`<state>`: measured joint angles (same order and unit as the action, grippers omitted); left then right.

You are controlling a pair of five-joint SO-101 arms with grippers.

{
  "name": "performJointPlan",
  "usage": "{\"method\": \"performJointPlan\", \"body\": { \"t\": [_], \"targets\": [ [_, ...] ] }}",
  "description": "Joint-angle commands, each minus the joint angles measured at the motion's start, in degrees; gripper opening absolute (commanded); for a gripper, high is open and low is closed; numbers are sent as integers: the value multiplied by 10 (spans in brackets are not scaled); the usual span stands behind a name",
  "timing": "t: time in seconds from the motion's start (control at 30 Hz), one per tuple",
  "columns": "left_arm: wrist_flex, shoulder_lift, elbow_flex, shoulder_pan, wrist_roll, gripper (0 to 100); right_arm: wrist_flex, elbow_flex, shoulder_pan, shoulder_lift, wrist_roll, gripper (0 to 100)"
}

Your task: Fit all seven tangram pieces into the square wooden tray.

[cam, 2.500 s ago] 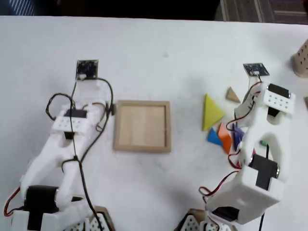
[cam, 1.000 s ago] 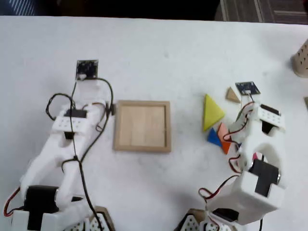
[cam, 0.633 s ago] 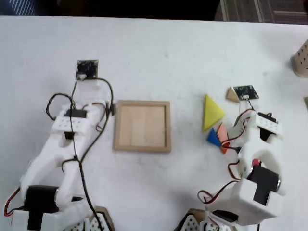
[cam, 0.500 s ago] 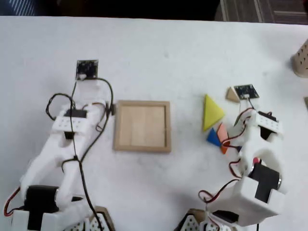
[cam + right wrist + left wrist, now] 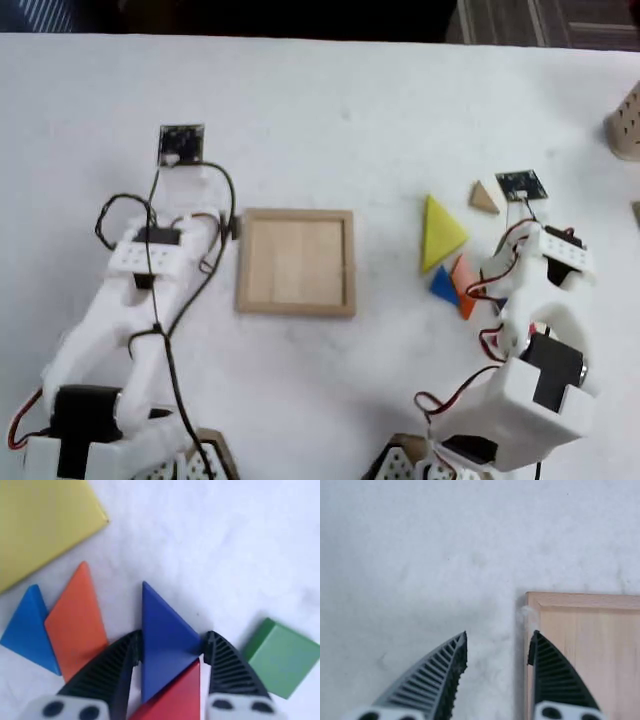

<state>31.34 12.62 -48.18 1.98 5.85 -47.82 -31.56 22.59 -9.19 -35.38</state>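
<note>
Wooden tray [image 5: 295,213] sits in the middle of the high view on the white table [image 5: 350,110], its bare floor showing. To its right lie a yellow triangle [image 5: 440,232], a light blue triangle [image 5: 443,285] touching an orange piece [image 5: 461,280], and a small tan triangle [image 5: 485,198] set apart above them. The right arm [image 5: 535,385] covers the pieces further right, so its hand cannot be made out here. The left arm [image 5: 110,320] ends just beside the tray's left rim.

Left wrist view: the left hand [image 5: 497,647] has its fingers apart, one tip over bare table, the other over the tray's rim near a corner. The tray runs off the right and lower edges of the frame.

Right wrist view: the right hand [image 5: 171,641] is clamped on a dark blue triangle [image 5: 162,630], a finger against each side. A red piece [image 5: 172,697] touches it below, cut off by the frame's lower edge. A green square [image 5: 282,657] lies at lower right, and the yellow triangle is cut off at upper left
</note>
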Motion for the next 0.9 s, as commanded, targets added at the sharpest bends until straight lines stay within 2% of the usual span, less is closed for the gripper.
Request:
{"method": "performJointPlan", "body": {
  "t": [0.0, 0.33, 0.53, 0.7, 0.87],
  "targets": [
    [-9, 29, 5, 4, -7, 211, 6, 16, 0, 6, -2, 98],
    [-9, 29, 7, 4, -7, 211, -87, 74, -1, 86, 19, 98],
    [2, 29, 10, 5, -7, 211, -100, 87, -2, 90, 22, 98],
    [2, 29, 10, 5, -7, 211, -141, 106, -44, 91, 23, 98],
    [1, 29, 10, 7, -7, 211, -210, 164, -108, 91, 78, 98]
  ]
}}
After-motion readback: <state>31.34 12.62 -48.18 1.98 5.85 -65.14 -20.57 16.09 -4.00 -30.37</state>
